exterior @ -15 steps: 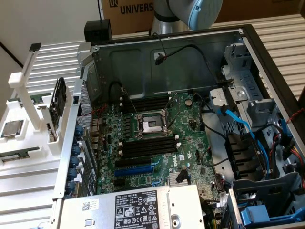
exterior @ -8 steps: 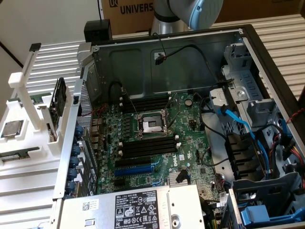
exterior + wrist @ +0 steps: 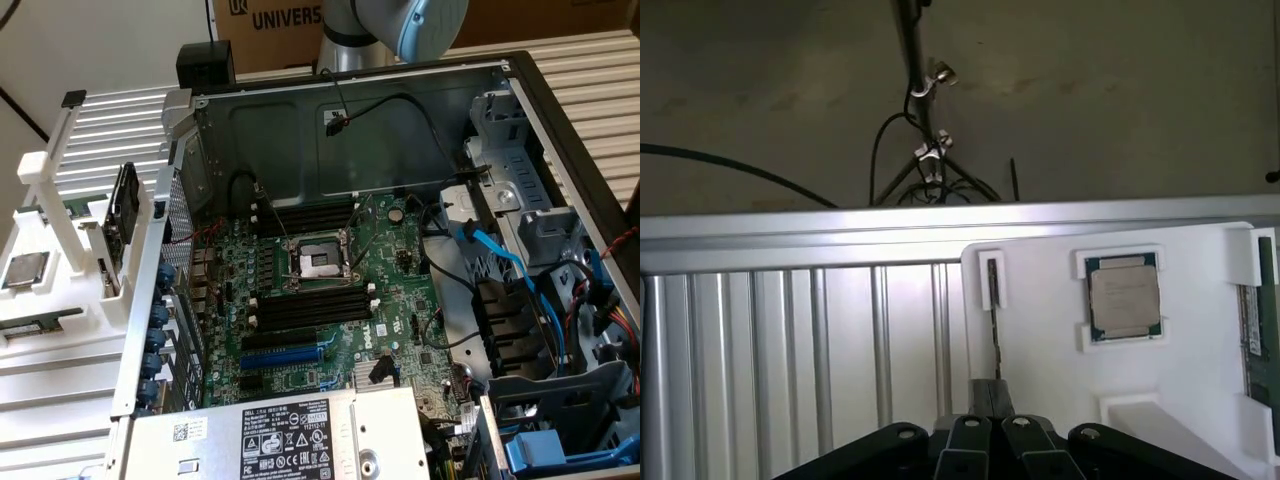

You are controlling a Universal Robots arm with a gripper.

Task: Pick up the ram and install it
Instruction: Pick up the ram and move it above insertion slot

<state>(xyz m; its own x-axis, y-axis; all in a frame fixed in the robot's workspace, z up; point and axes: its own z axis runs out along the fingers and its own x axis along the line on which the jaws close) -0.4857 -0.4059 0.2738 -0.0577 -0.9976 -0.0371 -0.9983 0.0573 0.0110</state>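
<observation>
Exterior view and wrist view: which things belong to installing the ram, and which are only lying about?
For the job: ram, in the white holder; black motherboard slots; pincer, shut.
Only lying about: silver processor chip; blue cables; cardboard box.

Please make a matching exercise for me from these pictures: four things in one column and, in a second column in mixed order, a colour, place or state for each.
Things:
1. chip
2. ram
3. gripper
4. slots

Descriptions:
A. black, on the motherboard
B. green, at the edge of the white holder
C. shut
D. silver and square, in a white frame

Pairs: 1-D, 2-B, 3-C, 4-A
</observation>
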